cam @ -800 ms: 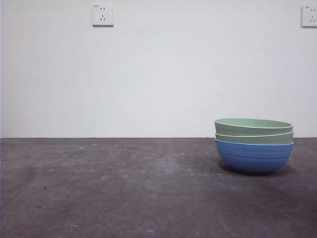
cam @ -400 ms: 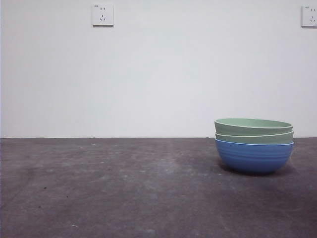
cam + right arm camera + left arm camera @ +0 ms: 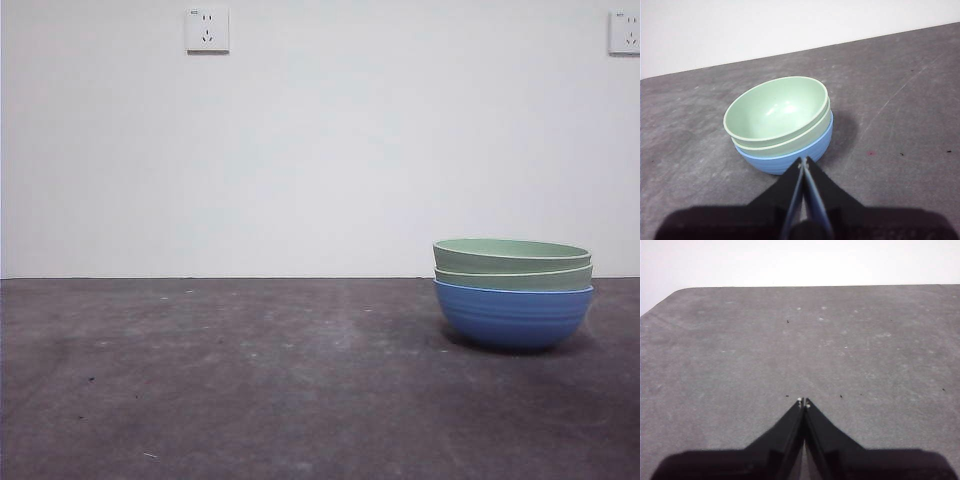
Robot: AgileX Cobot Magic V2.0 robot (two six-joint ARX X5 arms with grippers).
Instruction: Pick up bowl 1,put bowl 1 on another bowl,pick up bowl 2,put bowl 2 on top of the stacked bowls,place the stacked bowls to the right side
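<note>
The stacked bowls stand on the table at the right of the front view: two pale green ridged bowls nested in a blue bowl. The right wrist view looks down on the same stack, the top green bowl empty. My right gripper is shut with nothing in it, held well back from the bowls. My left gripper is shut and empty over bare grey table, far from the bowls. Neither arm shows in the front view.
The dark grey table runs back to a white wall with two sockets. The table's rounded far corner shows in the left wrist view.
</note>
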